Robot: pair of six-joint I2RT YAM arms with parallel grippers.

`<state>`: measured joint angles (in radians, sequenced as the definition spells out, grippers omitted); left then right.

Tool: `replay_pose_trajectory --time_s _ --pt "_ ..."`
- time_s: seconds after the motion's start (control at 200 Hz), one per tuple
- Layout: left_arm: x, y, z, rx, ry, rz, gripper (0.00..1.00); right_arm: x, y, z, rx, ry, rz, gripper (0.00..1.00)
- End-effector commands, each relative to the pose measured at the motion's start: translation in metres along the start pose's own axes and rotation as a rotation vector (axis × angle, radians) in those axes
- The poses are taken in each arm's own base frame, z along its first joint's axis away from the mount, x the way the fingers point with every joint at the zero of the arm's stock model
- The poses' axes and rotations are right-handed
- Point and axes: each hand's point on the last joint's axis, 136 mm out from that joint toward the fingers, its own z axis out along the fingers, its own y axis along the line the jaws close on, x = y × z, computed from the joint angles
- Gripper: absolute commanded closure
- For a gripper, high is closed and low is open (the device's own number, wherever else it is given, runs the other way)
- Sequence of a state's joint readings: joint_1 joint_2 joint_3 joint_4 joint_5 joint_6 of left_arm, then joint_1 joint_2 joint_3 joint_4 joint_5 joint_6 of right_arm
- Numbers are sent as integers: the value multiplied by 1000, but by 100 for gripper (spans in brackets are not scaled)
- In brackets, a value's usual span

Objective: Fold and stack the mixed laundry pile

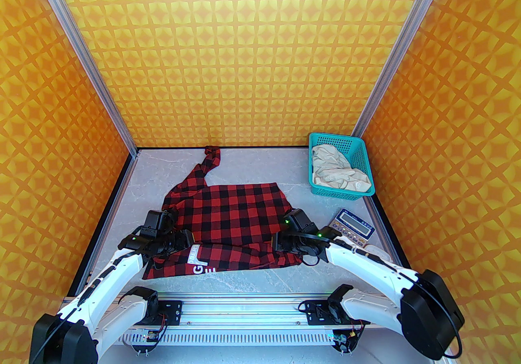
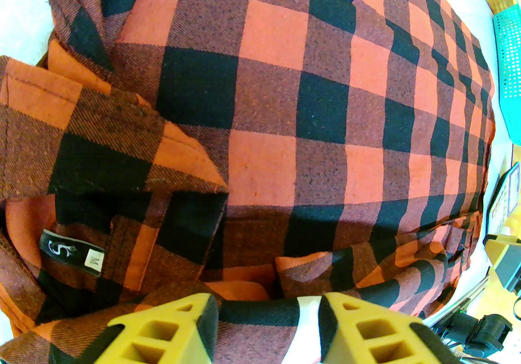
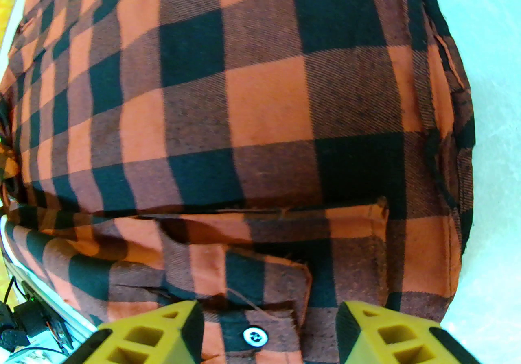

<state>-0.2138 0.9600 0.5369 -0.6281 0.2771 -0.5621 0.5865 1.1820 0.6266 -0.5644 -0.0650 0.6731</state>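
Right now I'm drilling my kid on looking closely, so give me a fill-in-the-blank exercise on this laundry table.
1. The cream garment lies inside the teal ___.
2. The shirt spread on the table is checked red and ___.
3. The calculator sits on the robot's ___ side of the shirt.
4. The shirt's neck label shows the size letter ___.
Missing words: basket, black, right, M.

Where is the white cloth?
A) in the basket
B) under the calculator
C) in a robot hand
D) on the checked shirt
A: the cream garment lies bunched up inside the basket at the table's far right corner.
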Motion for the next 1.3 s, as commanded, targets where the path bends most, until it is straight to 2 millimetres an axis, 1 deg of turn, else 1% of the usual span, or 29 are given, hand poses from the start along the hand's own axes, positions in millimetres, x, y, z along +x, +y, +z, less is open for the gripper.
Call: replay_pose_trajectory --time_s 0.0,0.065,0.195,0.295,0.44,0.495,0.575,0.66,0.795,0.89,1.07,1.18,1.21,1.23,1.27,1.285,1.3 --pt "-6 -4 -12 -6 -24 -2 56 -10 4 -4 31 5 -14 41" --pt "-9 -6 -14 -5 -30 7 56 -4 3 4 46 62 -26 42" --pt "-10 -6 -12 -9 -22 16 56 2 0 20 77 125 -20 47" --pt "-11 -7 -13 -6 -27 19 56 3 0 28 87 140 -6 50" --pt "-11 -7 -12 -6 -23 19 56 10 -5 37 101 174 3 52" --pt "-11 -7 -12 -6 -23 22 56 14 -5 40 93 188 8 56" --pt "-11 -7 -12 -6 -23 23 56 15 2 39 60 194 17 64" --pt "-12 -7 -12 -7 -23 27 56 9 11 32 32 170 11 73" --pt "-11 -8 -11 -5 -21 29 56 2 18 21 12 149 3 92" --pt "-12 -8 -12 -6 -23 28 56 -2 23 15 -1 139 0 100" --pt "-13 -9 -14 -2 -28 31 56 -13 18 -7 58 105 -34 100" --pt "-14 -10 -15 0 -30 33 56 -15 17 -12 71 99 -46 100" --pt "-15 -11 -15 1 -33 34 56 -15 16 -12 75 100 -43 94" --pt "-14 -10 -15 1 -31 35 56 -14 16 -11 79 101 -44 86" --pt "-15 -11 -15 1 -33 35 56 -12 11 -8 97 111 -36 66" --pt "-14 -11 -15 1 -32 36 56 -11 10 -6 104 115 -33 62" --pt "-15 -11 -16 1 -33 36 56 -10 9 -5 109 122 -32 60"
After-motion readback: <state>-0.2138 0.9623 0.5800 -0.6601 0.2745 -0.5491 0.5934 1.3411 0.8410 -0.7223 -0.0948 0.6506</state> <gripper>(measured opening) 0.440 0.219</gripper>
